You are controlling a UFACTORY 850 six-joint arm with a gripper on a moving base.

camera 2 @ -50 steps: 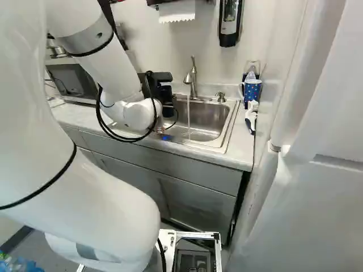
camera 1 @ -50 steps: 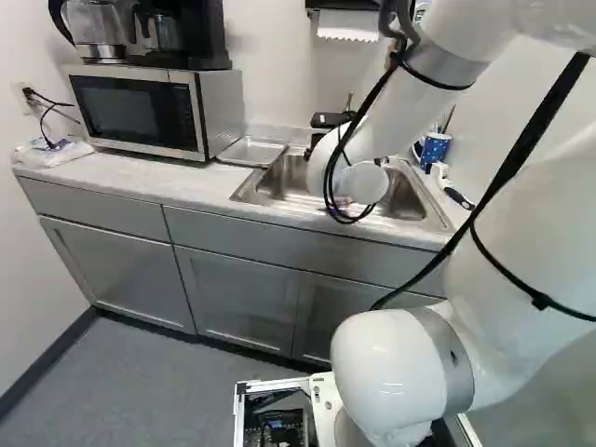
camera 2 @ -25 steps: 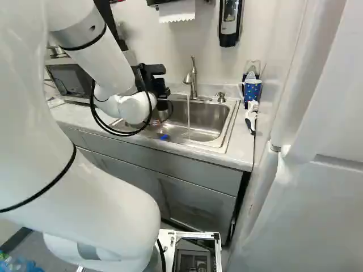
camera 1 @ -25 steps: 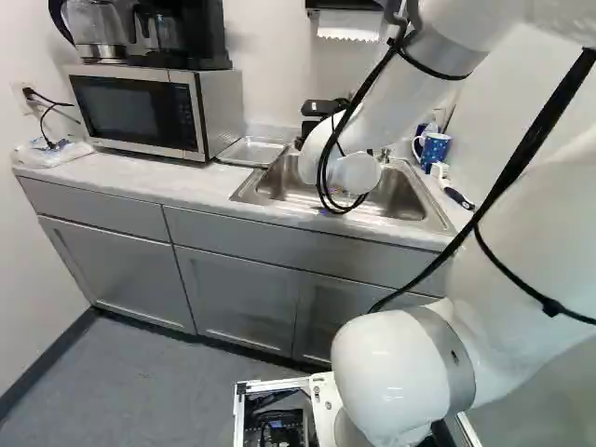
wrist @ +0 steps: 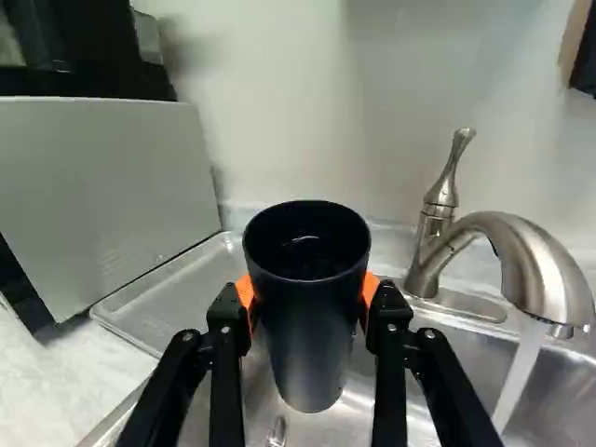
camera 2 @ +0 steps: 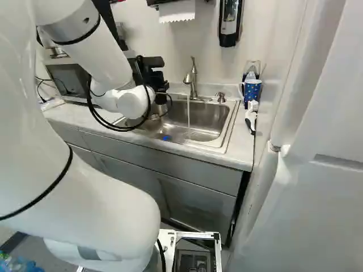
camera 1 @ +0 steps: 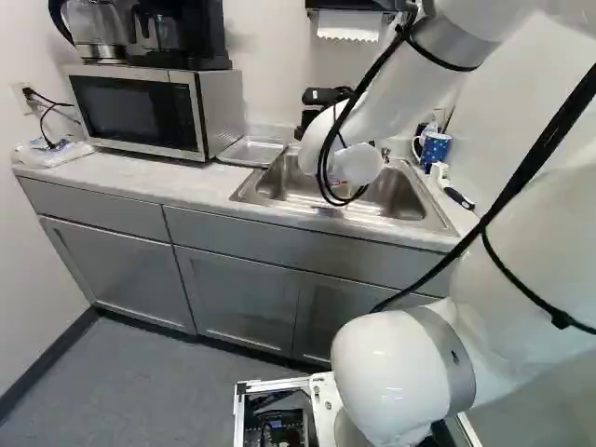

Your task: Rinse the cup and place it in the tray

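Over the sink (camera 2: 207,116), I have the black cup (wrist: 309,326) clenched in the gripper (wrist: 307,291), an orange pad (wrist: 246,291) pressing on either side, its mouth up. Water (wrist: 520,372) runs from the faucet (wrist: 521,256) apart from the cup, so none reaches it. Something glints inside; I cannot tell whether it is water. If it is, tipping the wrist on the way to the tray (wrist: 177,284) would slop it onto the counter (wrist: 37,386). A wet wall is slick, so a weak squeeze could let the cup slide down. The tray sits just beside the microwave (camera 1: 140,112), and swinging too wide could knock the cup against it. Lowering at a slant could catch the base on the tray's rim and topple it.
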